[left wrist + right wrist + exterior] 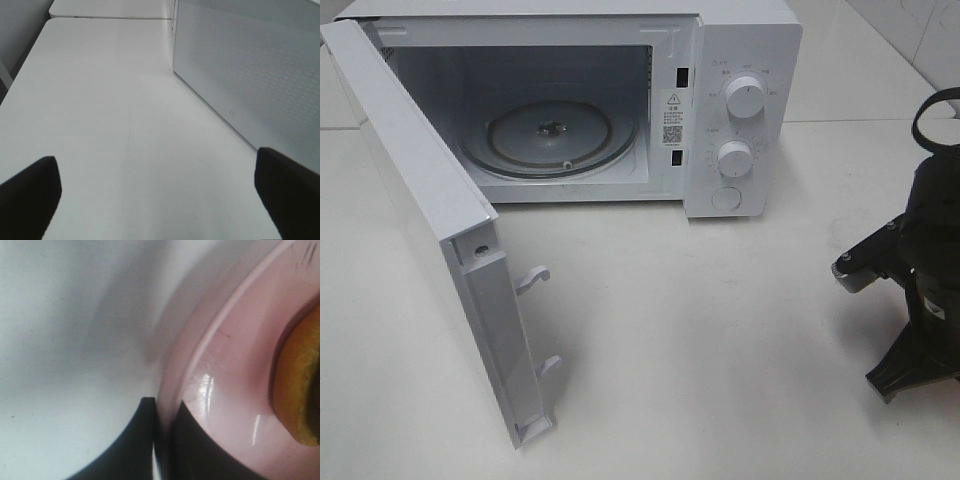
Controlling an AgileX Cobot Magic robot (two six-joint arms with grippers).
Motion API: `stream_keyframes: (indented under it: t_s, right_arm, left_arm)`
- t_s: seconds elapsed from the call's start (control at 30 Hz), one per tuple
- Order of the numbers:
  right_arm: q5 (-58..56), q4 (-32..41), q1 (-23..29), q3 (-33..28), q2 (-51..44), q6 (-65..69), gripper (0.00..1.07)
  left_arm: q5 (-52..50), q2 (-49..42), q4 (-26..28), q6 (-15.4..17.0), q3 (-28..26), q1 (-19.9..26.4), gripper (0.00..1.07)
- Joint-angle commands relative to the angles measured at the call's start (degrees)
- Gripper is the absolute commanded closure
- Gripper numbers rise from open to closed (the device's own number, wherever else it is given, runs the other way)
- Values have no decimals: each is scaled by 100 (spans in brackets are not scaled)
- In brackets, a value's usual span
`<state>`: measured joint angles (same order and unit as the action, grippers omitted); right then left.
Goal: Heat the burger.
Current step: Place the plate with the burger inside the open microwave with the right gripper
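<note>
Two dials (pixel 745 100) and a sticker (pixel 672 118) on the microwave (pixel 620 30) carry print too small to read. Only the right wrist view shows the burger (pixel 300 390), on a pink plate (pixel 225 365) whose rim the right claw (pixel 165 410) pinches; the left claw (pixel 156 165) gapes empty beside the microwave door (pixel 250 75).

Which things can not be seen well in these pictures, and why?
Burger: right wrist view, only a bun edge, cut by the frame; not in the high view.
Pink plate: same view, mostly outside the frame, blurred.
Dial labels: high view, too small to read.
</note>
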<state>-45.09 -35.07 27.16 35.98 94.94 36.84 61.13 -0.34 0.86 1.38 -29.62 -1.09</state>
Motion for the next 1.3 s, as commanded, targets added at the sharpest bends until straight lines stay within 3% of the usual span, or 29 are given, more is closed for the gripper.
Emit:
stream_keyframes:
  t_s: [0.03,0.67,1.3]
  right_arm:
    - [-447,-350,138,-115,-304,115,107]
    - [-1031,-321,1071,-321,-1180,195,107]
    - [-1169,-367,2676,-321,-1392,246,107]
  left_arm:
    - [11,-103,-11,0,6,17,9]
    - [11,-103,-11,0,6,17,9]
    - [11,-103,-11,0,6,17,9]
